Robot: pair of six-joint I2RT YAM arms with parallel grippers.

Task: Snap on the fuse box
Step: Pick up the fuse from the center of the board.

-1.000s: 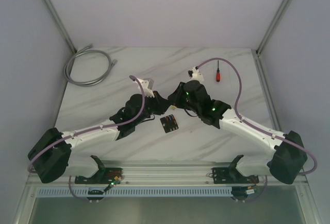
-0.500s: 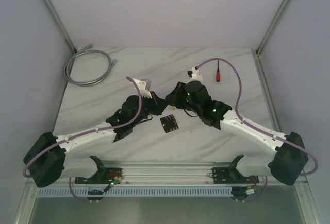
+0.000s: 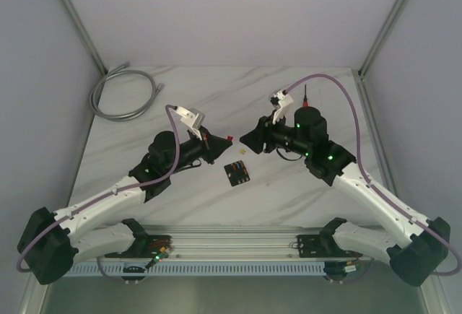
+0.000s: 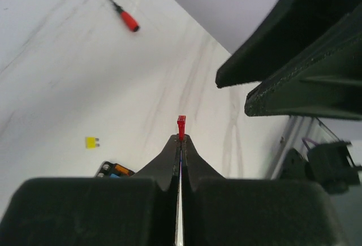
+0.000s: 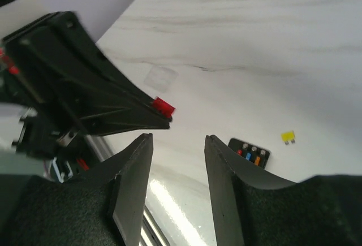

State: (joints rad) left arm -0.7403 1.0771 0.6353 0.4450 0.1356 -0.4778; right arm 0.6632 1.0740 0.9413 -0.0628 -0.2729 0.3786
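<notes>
Two end effectors meet tip to tip above a white marbled counter (image 3: 274, 193): the left end effector (image 4: 181, 141) is pinched tight on a small red fuse (image 4: 181, 126), while the right end effector (image 5: 178, 138) has its jaws partly apart and holds nothing. Below the gap between them, slightly toward the arm bases, the black fuse box (image 3: 236, 174) lies flat, its long axis seemingly running away from the bases. It is about equally near both arms, and no brand or writing is legible.
</notes>
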